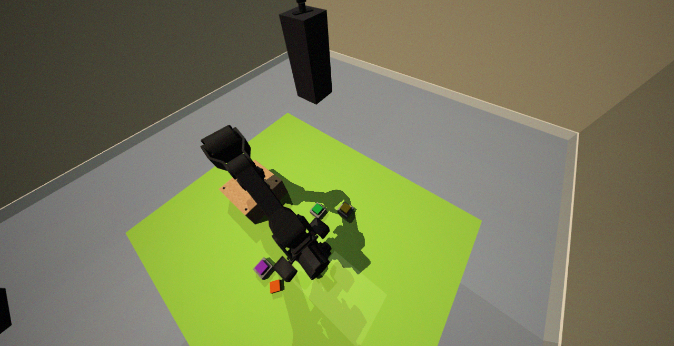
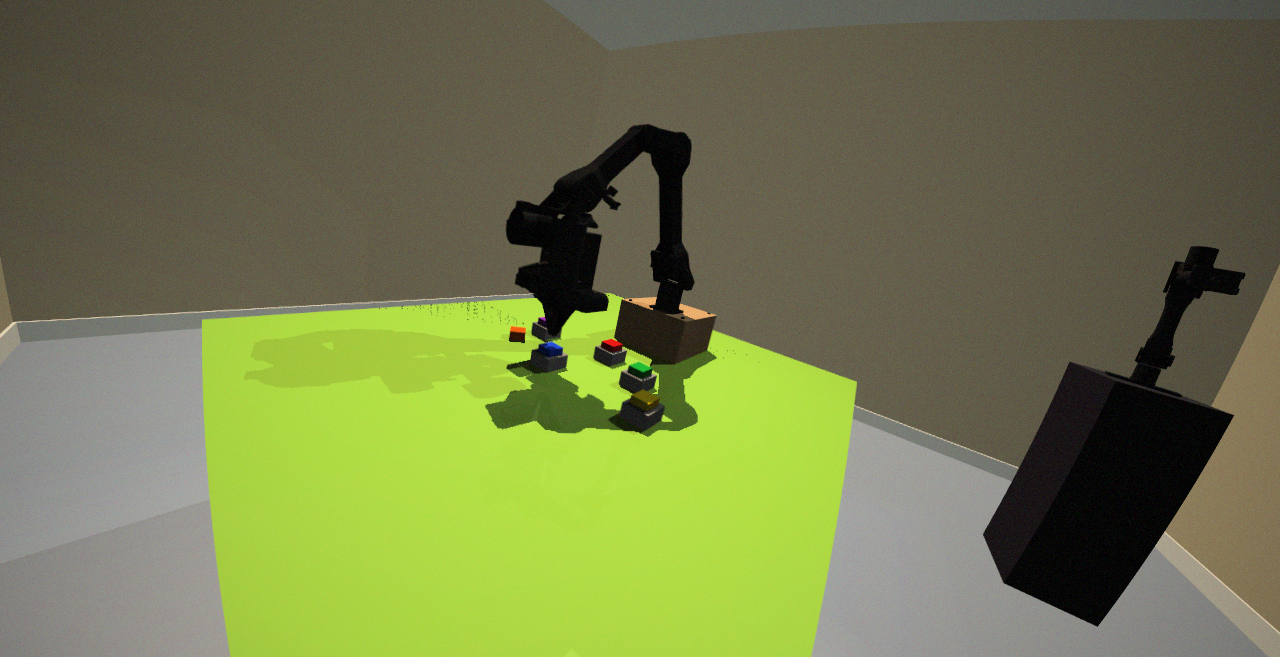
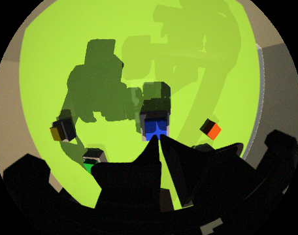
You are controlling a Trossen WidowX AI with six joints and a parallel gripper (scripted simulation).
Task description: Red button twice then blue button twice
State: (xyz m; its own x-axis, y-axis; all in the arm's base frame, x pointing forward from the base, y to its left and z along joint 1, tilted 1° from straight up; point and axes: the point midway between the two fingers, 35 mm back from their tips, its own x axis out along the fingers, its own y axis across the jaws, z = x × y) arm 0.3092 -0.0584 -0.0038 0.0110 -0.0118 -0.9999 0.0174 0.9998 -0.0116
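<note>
We see the gripper closed on nothing, its tips poised just above the blue button, with the red button beside it near the arm's wooden base and the orange block apart.

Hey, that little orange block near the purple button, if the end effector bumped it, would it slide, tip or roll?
The orange block looks small and boxy with flat faces, so it would probably slide or skid, not roll. It sits loose on the green mat with no housing, unlike the purple button, so even a light brush would likely shift it. It seems squat, so tipping looks unlikely.
</note>
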